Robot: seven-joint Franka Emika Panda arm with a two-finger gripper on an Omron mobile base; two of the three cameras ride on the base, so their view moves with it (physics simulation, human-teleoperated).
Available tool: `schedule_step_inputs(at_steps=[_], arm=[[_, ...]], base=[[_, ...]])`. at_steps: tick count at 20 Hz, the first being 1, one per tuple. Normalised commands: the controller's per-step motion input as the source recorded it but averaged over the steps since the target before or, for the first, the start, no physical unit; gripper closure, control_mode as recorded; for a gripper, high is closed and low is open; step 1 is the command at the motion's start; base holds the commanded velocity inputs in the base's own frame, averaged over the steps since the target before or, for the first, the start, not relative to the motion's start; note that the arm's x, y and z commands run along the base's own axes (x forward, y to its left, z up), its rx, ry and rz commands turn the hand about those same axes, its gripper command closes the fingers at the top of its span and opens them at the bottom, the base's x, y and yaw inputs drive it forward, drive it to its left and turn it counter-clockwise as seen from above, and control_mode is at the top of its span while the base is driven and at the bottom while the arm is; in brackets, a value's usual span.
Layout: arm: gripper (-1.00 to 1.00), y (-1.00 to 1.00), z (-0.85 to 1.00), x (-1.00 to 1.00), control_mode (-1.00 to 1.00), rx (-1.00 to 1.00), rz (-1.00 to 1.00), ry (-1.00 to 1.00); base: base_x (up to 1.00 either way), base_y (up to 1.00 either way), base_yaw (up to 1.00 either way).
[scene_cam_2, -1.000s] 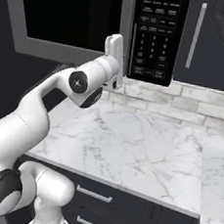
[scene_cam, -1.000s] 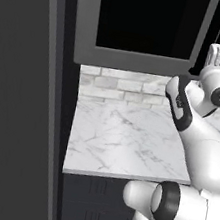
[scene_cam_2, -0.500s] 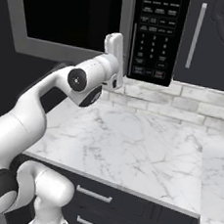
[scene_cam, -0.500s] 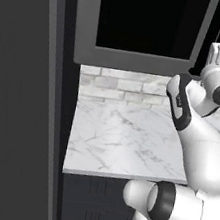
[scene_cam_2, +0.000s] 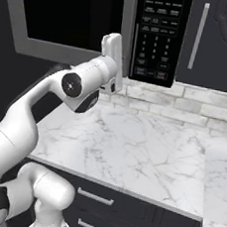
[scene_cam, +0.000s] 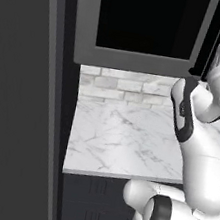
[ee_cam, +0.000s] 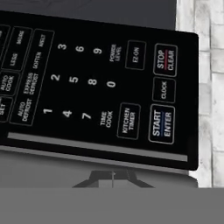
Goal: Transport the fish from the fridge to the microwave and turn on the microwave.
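- Since a second ago the arm has crept slightly back from the microwave (scene_cam_2: 96,23); counter (scene_cam_2: 146,154) and door look unchanged.
- The gripper (scene_cam_2: 113,45) is fully closed and holds nothing, pointing up by the keypad (scene_cam_2: 156,38), which lies just ahead and to its right.
- The start button (ee_cam: 162,124) sits low right in the hand view; glossy black flat panel, white lettering.
- The fish is presumably behind the shut black glass door; I can't confirm.

One microwave (scene_cam_2: 96,23) with one black keypad (scene_cam_2: 155,35), one marble counter (scene_cam_2: 131,152), one dark upper cabinet door (scene_cam_2: 218,42) with one vertical handle (scene_cam_2: 197,35), two drawer handles (scene_cam_2: 95,196) below the counter, one tall grey fridge side (scene_cam: 14,116), and one white robot arm (scene_cam_2: 46,108).
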Motion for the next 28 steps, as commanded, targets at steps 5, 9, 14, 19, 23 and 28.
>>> schedule_step_inputs(at_steps=[5,9,14,19,23,28], arm=[[1.00,0.00,0.26,-0.76,-1.00,0.00,0.00,0.00],[1.00,0.00,0.35,-0.85,-1.00,0.00,0.00,0.00],[1.00,0.00,0.27,-0.66,-1.00,0.01,0.00,0.07],[1.00,0.00,0.02,-0.25,-1.00,0.05,0.03,0.17],[1.00,-0.04,0.00,-0.22,-1.00,0.08,0.03,0.15],[1.00,-0.08,0.00,-0.18,-1.00,0.08,0.03,0.10]], base=[[0.00,0.00,0.00],[0.00,0.00,0.00],[0.00,0.00,0.00],[0.00,0.00,0.00],[0.00,0.00,0.00],[0.00,0.00,0.00]])
